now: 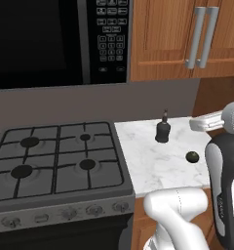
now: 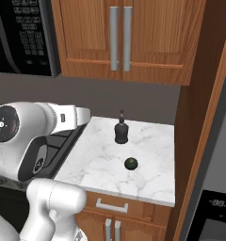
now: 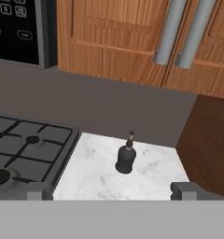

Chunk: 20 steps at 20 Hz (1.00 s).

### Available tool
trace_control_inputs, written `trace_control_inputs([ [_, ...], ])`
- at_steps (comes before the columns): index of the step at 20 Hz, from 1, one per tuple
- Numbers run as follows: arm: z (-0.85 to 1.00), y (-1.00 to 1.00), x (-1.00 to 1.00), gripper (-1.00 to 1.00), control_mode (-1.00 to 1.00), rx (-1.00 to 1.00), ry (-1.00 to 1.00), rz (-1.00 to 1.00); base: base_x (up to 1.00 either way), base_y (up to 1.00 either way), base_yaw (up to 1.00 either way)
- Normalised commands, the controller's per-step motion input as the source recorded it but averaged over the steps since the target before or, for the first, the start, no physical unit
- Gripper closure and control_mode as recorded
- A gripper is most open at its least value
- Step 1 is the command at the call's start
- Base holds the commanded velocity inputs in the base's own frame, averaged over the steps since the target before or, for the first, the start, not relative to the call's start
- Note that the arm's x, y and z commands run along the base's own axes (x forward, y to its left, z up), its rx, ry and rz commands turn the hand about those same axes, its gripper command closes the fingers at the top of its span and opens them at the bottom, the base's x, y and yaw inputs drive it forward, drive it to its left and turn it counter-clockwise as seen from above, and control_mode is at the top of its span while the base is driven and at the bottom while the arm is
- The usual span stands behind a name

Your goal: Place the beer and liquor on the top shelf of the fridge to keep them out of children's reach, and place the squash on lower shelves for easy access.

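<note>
Gripper (image 3: 112, 191) hung wide open, empty, aimed at the liquor (image 3: 125, 158) near the counter's (image 3: 90, 172) back edge, probably lining up a grab.

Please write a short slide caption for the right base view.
Liquor bottle and squash stand apart on the marble counter beside the stove.

One squat dark brown-black bottle (image 1: 163, 132) with a thin neck and small stopper is standing on the white marble counter (image 1: 143, 161). One small round dark green squash (image 1: 192, 156) is sitting there too. One dark gas stove (image 1: 55, 161) is showing four burners. One black microwave (image 1: 55, 39) is hanging above it. Two long grey vertical handles (image 2: 120, 37) are showing on the two wooden upper cabinet doors (image 2: 86, 33). Below the counter, one horizontal drawer handle (image 2: 111, 205) is showing.
</note>
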Motion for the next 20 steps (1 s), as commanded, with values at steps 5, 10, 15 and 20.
trace_control_inputs([
  [5, -0.07, 0.00, 0.07, -1.00, -1.00, 0.00, 0.01, 0.00, 0.30, -0.03, 0.08],
  [10, -0.25, -0.05, 0.23, -1.00, -1.00, -0.05, 0.26, -0.15, 0.00, 0.00, 0.00],
  [15, -0.37, -0.23, 0.25, -1.00, -1.00, -0.09, 0.35, -0.27, 0.00, 0.00, 0.00],
  [20, -0.47, -0.44, 0.21, -1.00, -1.00, -0.04, 0.31, -0.22, 0.00, 0.00, 0.00],
])
